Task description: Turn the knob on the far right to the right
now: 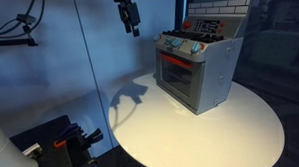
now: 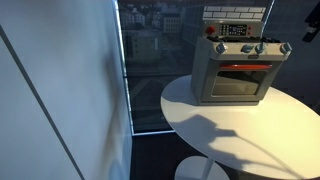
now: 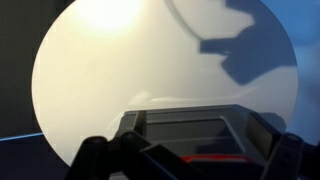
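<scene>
A grey toy oven [image 1: 194, 70] with a red-trimmed door stands on a round white table [image 1: 181, 132]. A row of small knobs runs along its front top edge. The far right knob [image 2: 285, 48] shows in both exterior views [image 1: 196, 49]. My gripper [image 1: 130, 14] hangs high above the table, to the side of the oven and well apart from the knobs. It barely shows at the frame edge in an exterior view [image 2: 312, 33]. In the wrist view the oven [image 3: 190, 125] lies below my gripper [image 3: 192, 148], whose fingers are spread and empty.
A window pane [image 2: 150, 60] stands behind the table. A blue wall [image 1: 49, 67] and dark equipment with cables [image 1: 56, 142] sit beside the table. The table's pedestal base [image 2: 205, 170] is below.
</scene>
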You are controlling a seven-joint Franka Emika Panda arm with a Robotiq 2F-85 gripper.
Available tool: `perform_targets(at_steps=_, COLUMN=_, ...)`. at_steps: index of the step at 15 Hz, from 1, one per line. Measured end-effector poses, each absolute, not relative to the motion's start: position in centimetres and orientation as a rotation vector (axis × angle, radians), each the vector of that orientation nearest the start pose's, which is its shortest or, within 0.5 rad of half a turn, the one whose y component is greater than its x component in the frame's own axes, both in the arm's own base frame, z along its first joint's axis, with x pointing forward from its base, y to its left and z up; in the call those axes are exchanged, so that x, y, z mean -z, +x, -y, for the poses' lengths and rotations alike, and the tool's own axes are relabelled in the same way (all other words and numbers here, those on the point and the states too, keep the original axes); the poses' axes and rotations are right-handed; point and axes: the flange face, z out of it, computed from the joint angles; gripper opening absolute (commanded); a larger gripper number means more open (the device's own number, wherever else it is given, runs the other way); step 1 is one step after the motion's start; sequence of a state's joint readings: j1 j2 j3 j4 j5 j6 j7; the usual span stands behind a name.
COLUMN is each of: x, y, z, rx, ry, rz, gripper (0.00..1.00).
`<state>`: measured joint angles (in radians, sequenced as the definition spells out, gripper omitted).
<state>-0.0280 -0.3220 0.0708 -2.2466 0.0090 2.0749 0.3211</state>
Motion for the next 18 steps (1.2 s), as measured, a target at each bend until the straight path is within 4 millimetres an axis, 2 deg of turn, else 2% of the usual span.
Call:
perform_targets(at_steps=5, x=-54.4, y=48.1, z=-0.8, rx=0.350, ry=-3.057, rz=-0.484, gripper=1.00)
perform_targets(at_steps=10, x=-57.0, y=48.8, z=2.1, rx=0.440, ry=-3.063, rz=-0.546, gripper=1.00)
perform_targets(at_steps=13, x=-57.3, y=49.2, z=4.3, rx=0.455, ry=-3.084, rz=-0.582, gripper=1.00)
perform_targets(at_steps=18, x=-56.5, y=50.2, z=7.3, rx=0.437, ry=-3.131, rz=-0.573, gripper=1.00)
